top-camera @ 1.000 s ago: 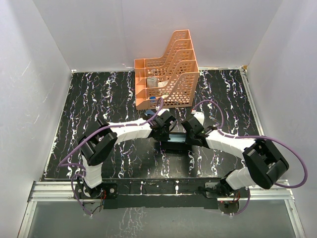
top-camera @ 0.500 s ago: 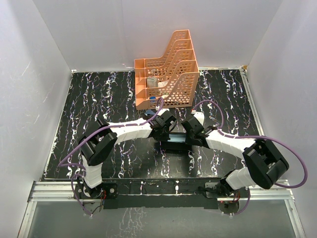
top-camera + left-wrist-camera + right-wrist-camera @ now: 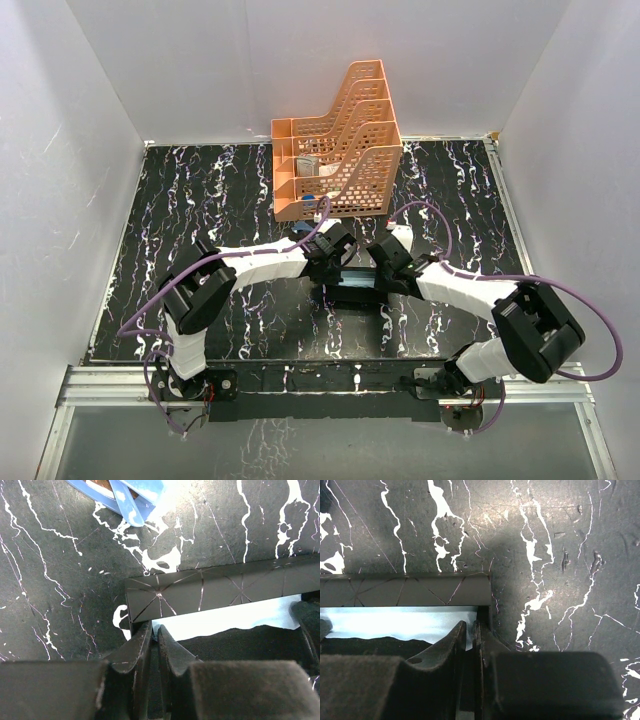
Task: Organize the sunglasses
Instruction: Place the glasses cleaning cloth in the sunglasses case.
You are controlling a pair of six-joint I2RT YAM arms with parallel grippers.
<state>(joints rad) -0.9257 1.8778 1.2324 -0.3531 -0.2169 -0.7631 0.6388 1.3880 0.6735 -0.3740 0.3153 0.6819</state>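
Left wrist view is showing the folded sunglasses [image 3: 127,507] lying beyond the case [image 3: 215,587]: likely light and fragile, best held across the frame; the left gripper [image 3: 155,640] and right gripper [image 3: 470,635], almost closed, are seemingly pinching its ends

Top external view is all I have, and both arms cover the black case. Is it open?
Observer: Yes. The left wrist view shows the case open, with the pale blue cloth lying inside.
Operator: Are the glasses in there too?
Observer: No. The sunglasses lie on the table past the case's far side, near its left end.
Operator: What is at the case's other end?
Observer: The right gripper, with its fingers nearly together at the end wall.
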